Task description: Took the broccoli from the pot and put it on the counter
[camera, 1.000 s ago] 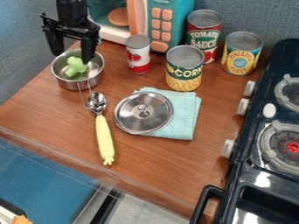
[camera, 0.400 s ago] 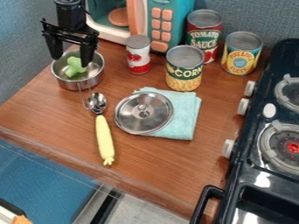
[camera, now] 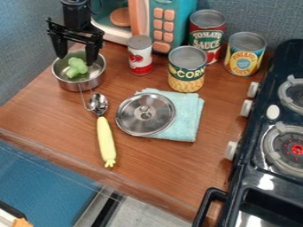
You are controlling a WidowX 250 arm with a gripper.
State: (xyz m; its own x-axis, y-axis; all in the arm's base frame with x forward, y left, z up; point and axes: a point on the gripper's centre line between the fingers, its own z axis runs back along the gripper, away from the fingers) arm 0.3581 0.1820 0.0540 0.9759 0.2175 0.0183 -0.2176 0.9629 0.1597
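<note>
The arm is cut off by the top edge, and the gripper (camera: 77, 58) hangs over the small metal pot (camera: 80, 83) at far left, hiding part of its far rim. The gripper is released, fingers spread. The green broccoli (camera: 77, 68) lies in the pot, its underside hard to make out. The toy microwave (camera: 167, 22), cut off above, has a round orange piece (camera: 120, 17) inside. The green-and-yellow can (camera: 187, 71) partly hides the red can (camera: 214, 32). The metal lid (camera: 133, 119) covers part of the folded towel (camera: 188, 124).
</note>
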